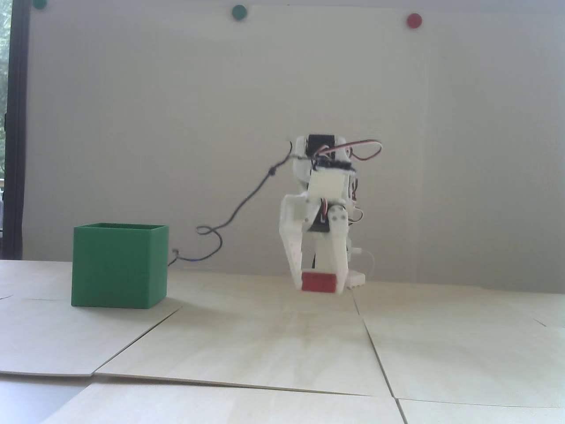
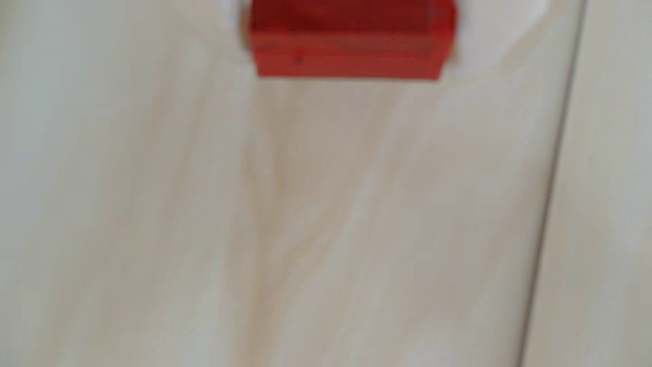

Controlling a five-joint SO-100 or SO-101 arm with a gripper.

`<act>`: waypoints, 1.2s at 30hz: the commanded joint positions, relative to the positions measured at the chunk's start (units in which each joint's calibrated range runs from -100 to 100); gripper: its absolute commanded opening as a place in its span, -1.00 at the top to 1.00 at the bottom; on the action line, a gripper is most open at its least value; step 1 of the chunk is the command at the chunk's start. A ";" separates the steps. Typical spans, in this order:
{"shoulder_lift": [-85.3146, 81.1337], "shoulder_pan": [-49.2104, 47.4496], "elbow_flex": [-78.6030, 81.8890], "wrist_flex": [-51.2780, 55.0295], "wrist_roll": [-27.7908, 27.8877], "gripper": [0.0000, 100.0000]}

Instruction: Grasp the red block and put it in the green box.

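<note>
In the fixed view the small red block (image 1: 318,282) sits between the tips of my white gripper (image 1: 318,283), which is shut on it, just above the pale wooden table. The arm stands upright behind it, right of centre. The green box (image 1: 119,266) stands on the table well to the left, open at the top, apart from the gripper. In the blurred wrist view the red block (image 2: 349,42) fills the top middle, with the white fingers (image 2: 469,31) pressed against both its sides. The green box is out of that view.
The table is made of pale wooden panels with seams (image 1: 375,349). A dark cable (image 1: 238,207) trails from the arm down toward the box's right side. Round green (image 1: 239,12) and red (image 1: 414,20) dots sit on the white back wall.
</note>
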 commanded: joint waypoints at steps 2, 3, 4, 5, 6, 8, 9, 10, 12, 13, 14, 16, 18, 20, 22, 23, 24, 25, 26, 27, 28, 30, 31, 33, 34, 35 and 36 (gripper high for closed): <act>-40.19 10.18 5.63 3.76 -0.45 0.95; -43.35 13.08 8.38 6.21 -0.45 0.95; -45.08 15.17 10.25 7.98 -0.45 0.95; -48.09 18.95 14.15 11.35 -0.45 0.95; -48.95 20.23 15.57 12.53 -0.13 0.95; -51.32 24.90 20.45 14.55 0.02 0.95; -52.35 27.31 23.38 13.63 0.07 0.95; -52.98 29.00 25.24 12.36 0.39 0.95; -53.85 32.46 28.79 7.72 2.88 0.95; -54.01 33.50 29.77 5.28 3.77 0.95; -54.01 34.23 30.21 2.16 4.34 0.95; -53.93 34.79 30.66 -4.16 4.39 0.95; -53.85 34.79 30.92 -9.05 4.39 0.95; -53.85 34.79 30.92 -10.32 4.55 0.95; -53.85 34.87 30.92 -10.32 4.50 0.95; -53.85 35.11 30.92 -10.23 4.50 0.95; -53.85 35.43 30.92 -10.15 4.55 0.95; -53.85 35.91 31.01 -9.48 4.76 0.95; -53.85 36.32 31.01 -8.38 4.86 0.95; -53.77 36.88 31.01 -6.86 4.91 0.95; -53.77 37.52 31.01 -5.34 5.49 0.95; -53.77 39.21 31.01 -2.39 7.73 0.95; -53.61 40.42 31.10 -0.79 9.03 0.95; -52.59 42.35 31.10 1.15 10.80 0.95; -52.19 42.91 31.01 1.32 10.95 0.95; -51.56 43.55 31.01 1.32 11.01 0.95; -50.77 44.20 31.01 1.23 11.01 0.95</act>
